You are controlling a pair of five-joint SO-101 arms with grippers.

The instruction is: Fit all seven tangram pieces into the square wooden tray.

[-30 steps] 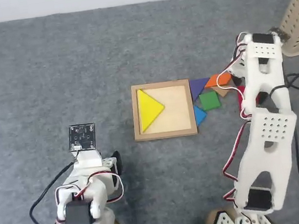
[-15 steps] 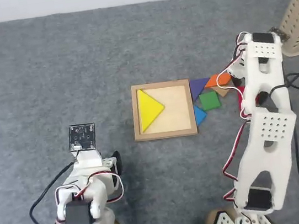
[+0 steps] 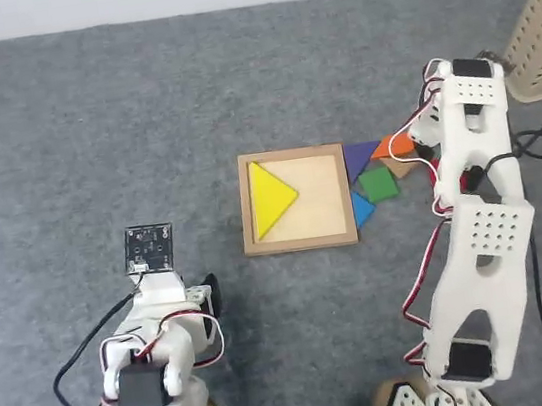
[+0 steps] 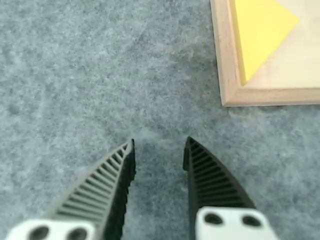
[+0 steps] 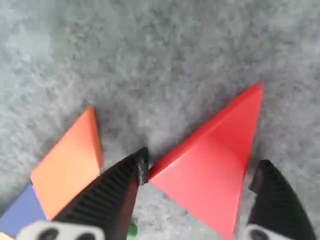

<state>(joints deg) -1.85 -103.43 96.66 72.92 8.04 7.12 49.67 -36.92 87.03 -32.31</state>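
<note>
Right of the tray [image 3: 302, 243], the right tool [image 5: 202, 167] stands released astride a red triangle [image 5: 220, 150]; the left tool [image 4: 159, 150], likewise released, hangs near one tray corner.

The worktop [image 3: 90, 137] is covered in grey, felt-like cloth with a rough, matt nap, and the square tray [image 3: 302, 244] on it is pale, smooth wood with faint grain. The yellow triangle [image 3: 270, 198], red triangle [image 5: 215, 175] and orange piece [image 5: 67, 165] have smooth, matt, evenly coloured faces. The left end effector [image 4: 157, 165] and right end effector [image 5: 202, 167] have black plastic fingers, ribbed on the left one, on arms [image 3: 482, 264] of white matt plastic.
</note>
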